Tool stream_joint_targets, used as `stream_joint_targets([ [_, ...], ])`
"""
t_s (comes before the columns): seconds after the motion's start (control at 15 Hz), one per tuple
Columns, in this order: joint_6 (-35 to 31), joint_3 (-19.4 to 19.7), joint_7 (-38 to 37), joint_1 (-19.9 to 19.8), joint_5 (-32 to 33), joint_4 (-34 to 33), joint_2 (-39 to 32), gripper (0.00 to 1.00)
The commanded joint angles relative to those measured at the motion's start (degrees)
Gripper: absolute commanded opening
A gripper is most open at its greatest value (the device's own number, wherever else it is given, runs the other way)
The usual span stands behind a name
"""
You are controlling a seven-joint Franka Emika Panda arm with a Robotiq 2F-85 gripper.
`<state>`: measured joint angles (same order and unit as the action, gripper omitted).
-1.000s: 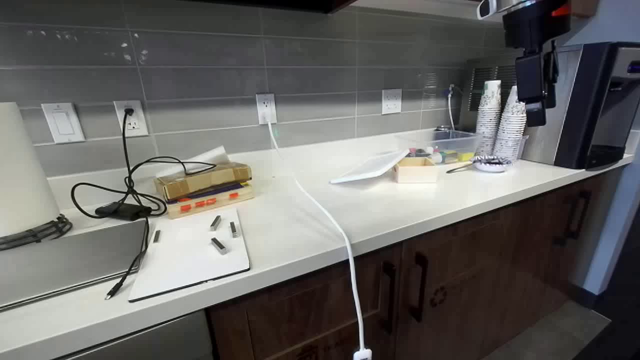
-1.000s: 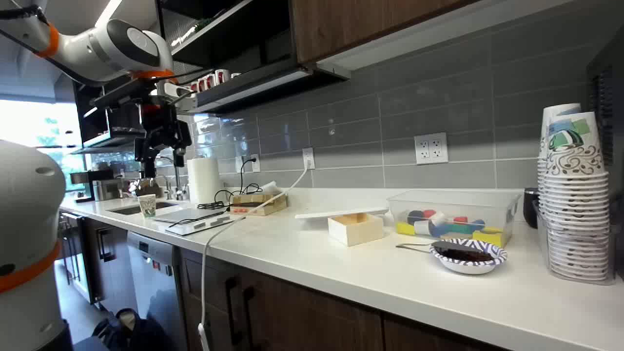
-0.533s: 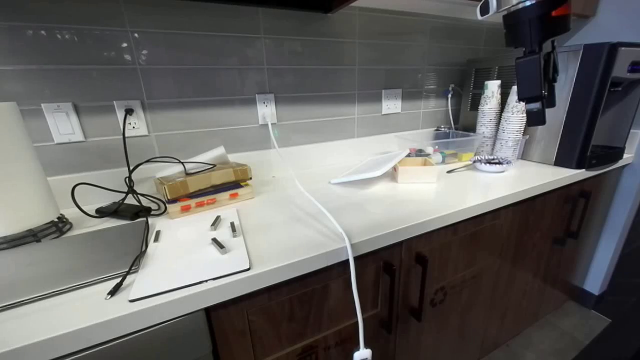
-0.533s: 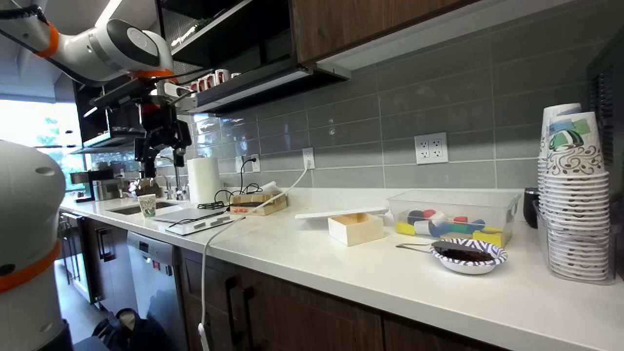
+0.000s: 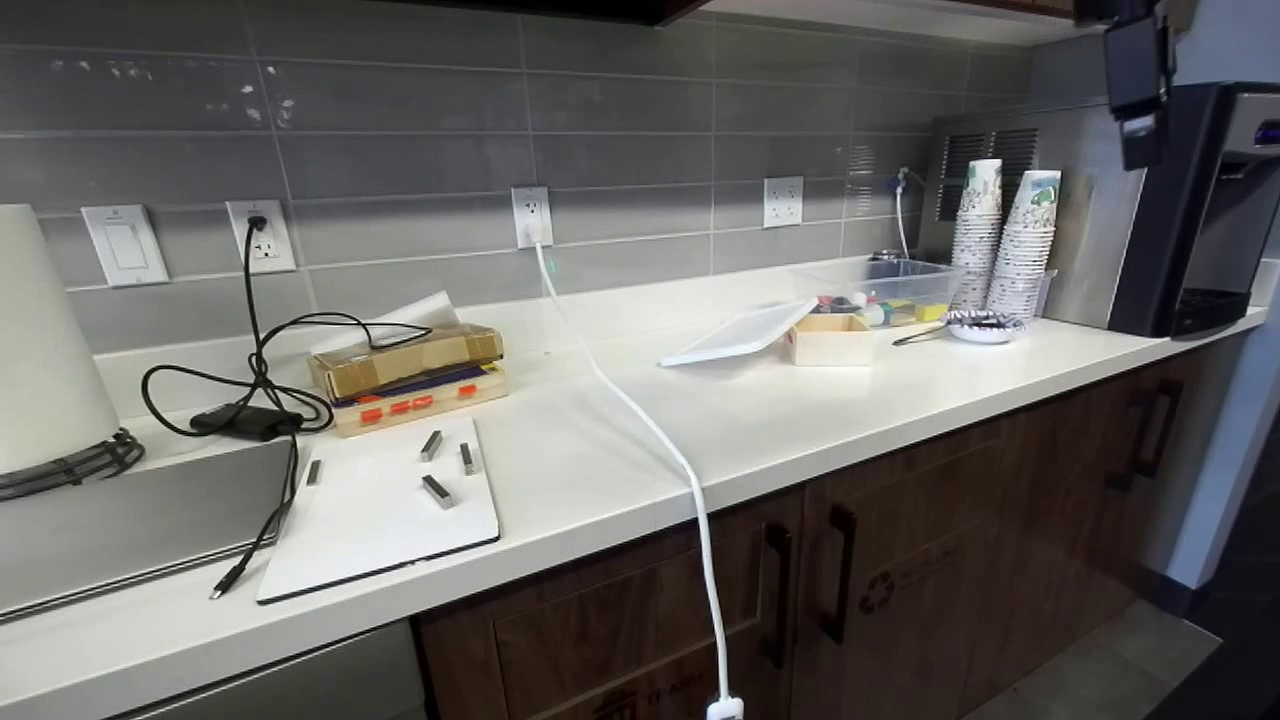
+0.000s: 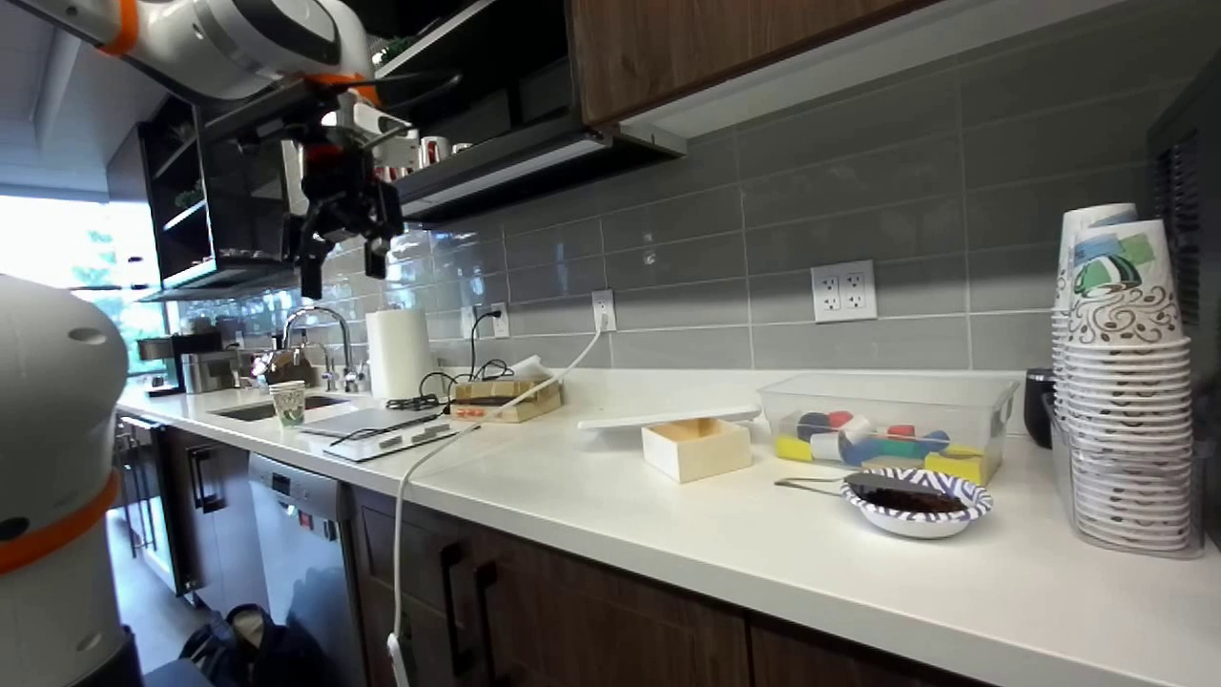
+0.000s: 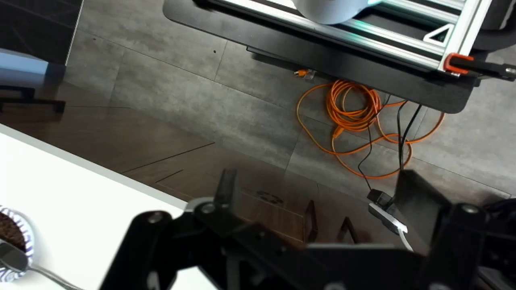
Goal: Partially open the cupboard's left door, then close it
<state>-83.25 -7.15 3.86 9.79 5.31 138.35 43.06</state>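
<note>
The end effector [image 6: 342, 272] is positioned higher than the table [image 5: 580, 480], fingers [image 6: 312, 277] spread apart. The cupboard's left door [image 5: 600, 640] is closed below the table edge. A white cord [image 5: 697, 492] hangs in front of it. Grey wall tiles [image 5: 620, 160] rise behind.

Cupboard's left door [image 5: 630, 620], bottom off-frame

Cupboard doors [image 5: 620, 625] wood; wall tiles [image 5: 620, 160] glossy.

Spoon [image 7: 13, 257] resting on patterned bowl [image 6: 918, 524]; orange cord [image 7: 354, 125] coiled on floor [image 7: 242, 106].
</note>
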Motion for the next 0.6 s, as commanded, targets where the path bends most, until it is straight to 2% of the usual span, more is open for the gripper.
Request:
stream_joint_targets([
  [0.0,8.6,6.3,9.7,-1.4,6.5,-6.8,3.8,1.0],
  [0.2,12.2,12.1,19.2,-1.5,13.0,-14.3,3.8,1.0],
  [0.4,10.4,18.3,28.9,-0.8,18.5,-23.0,1.2,1.0],
  [0.53,8.5,22.9,35.4,0.0,19.6,-29.1,-1.4,1.0],
])
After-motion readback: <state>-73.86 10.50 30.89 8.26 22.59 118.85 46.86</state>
